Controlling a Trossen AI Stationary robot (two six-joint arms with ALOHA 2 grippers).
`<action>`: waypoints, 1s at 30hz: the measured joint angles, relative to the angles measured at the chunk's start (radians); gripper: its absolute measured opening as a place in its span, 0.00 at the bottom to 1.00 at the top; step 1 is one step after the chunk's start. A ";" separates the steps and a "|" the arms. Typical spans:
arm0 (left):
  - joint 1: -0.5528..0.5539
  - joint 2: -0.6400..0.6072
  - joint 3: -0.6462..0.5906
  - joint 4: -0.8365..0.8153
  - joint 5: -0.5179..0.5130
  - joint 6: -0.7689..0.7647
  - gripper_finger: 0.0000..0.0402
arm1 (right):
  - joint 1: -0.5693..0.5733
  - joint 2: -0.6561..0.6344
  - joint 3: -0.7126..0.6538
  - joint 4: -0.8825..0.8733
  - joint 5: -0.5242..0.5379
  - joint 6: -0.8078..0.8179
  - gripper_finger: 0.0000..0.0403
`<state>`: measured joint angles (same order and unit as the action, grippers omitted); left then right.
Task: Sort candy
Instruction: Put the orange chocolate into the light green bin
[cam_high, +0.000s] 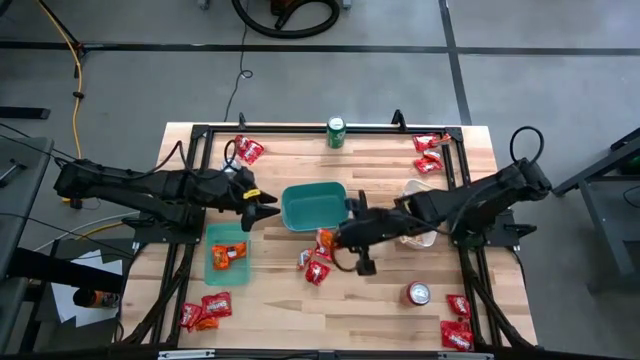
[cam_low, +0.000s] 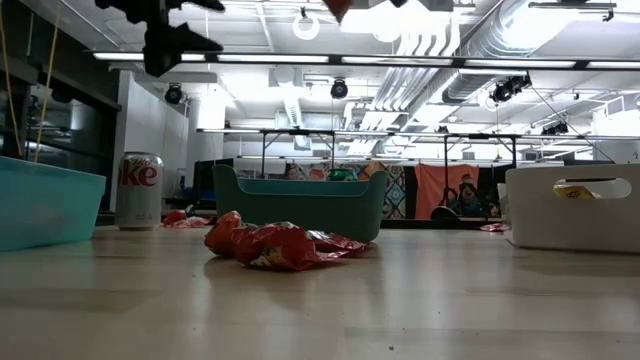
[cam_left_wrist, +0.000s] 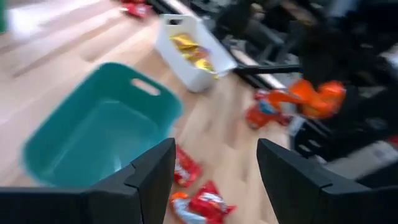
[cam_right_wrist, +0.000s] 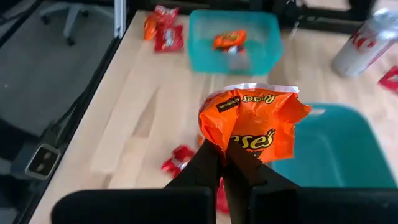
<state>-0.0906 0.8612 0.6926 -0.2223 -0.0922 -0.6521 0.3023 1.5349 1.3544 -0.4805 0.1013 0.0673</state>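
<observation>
- My right gripper (cam_right_wrist: 225, 163) is pinched tight on a crinkled orange candy packet (cam_right_wrist: 254, 121), above the table beside the dark-teal bin (cam_high: 313, 205).
- My left gripper (cam_left_wrist: 214, 171) is partly open, holding nothing (three plastic bins, two cans).

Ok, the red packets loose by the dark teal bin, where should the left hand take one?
Probably straight down from above, pinching a crumpled end of the red packets that stands up off the table; they lie low and overlapping, so a sideways approach would likely just push them. The left hand is open beside the dark teal bin.
</observation>
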 joint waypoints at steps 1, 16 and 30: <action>-0.001 -0.002 0.000 0.016 0.033 0.000 0.53 | -0.010 0.001 0.000 0.022 0.000 -0.013 0.01; -0.184 0.123 0.000 0.475 -0.051 0.311 0.53 | -0.072 0.011 0.000 0.243 -0.117 -0.050 0.01; -0.205 0.292 0.000 0.601 -0.041 0.464 0.53 | -0.070 0.011 0.000 0.269 -0.235 -0.050 0.01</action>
<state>-0.2961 1.1528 0.6926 0.3789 -0.1336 -0.1885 0.2325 1.5459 1.3544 -0.2117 -0.1336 0.0177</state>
